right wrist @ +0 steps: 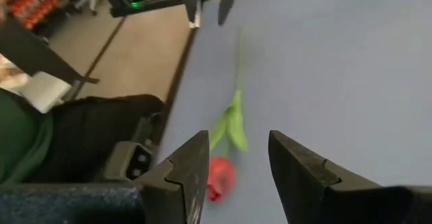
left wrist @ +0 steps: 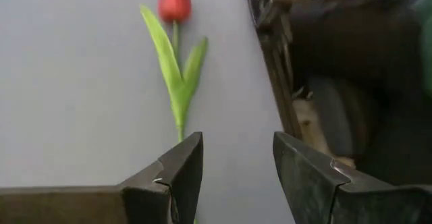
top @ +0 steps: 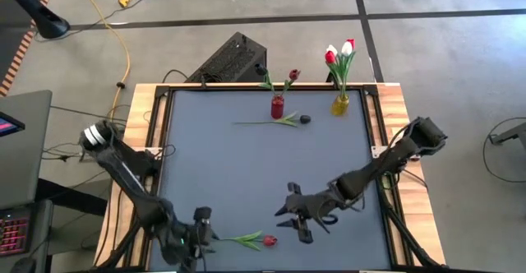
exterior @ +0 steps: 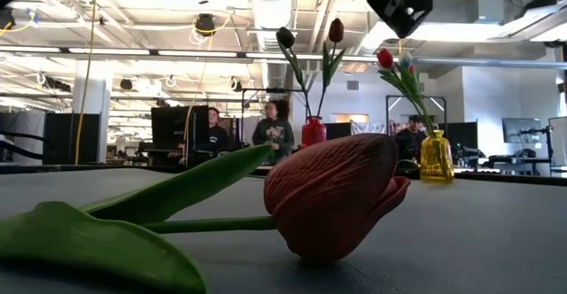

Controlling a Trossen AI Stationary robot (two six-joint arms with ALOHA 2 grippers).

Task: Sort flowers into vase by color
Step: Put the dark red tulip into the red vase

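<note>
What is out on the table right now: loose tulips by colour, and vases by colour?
Red tulip lying loose: 1
Dark tulip lying loose: 1
Red vase: 1
Yellow vase: 1
Total: 4 (2 loose tulips, 2 vases)

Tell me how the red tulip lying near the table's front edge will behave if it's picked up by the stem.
The red tulip has a long thin stem, so it will probably flex and its head droop past the jaws. It looks light, likely easy to lift. Lying flat on the table, the slim stem may roll or slip as jaws close.
</note>
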